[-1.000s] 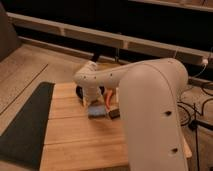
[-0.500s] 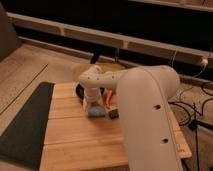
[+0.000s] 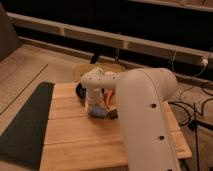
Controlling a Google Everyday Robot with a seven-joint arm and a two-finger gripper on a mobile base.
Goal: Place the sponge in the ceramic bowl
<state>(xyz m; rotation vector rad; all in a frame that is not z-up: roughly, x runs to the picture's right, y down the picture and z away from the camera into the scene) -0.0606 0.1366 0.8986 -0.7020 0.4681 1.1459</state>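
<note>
The sponge is a small blue-grey pad lying on the wooden table, near its middle. My gripper points down right over the sponge, at its far-left edge, and hides part of it. The ceramic bowl is dark and round. It sits just behind and left of the gripper, mostly hidden by my white wrist. My thick white arm reaches in from the lower right.
A blackish block lies just right of the sponge. An orange item shows behind it. A dark mat lies on the floor left of the table. Cables trail on the right, and a shelf runs along the back.
My wrist has dropped slightly lower over the sponge. The sponge, the bowl and the block are where they were.
</note>
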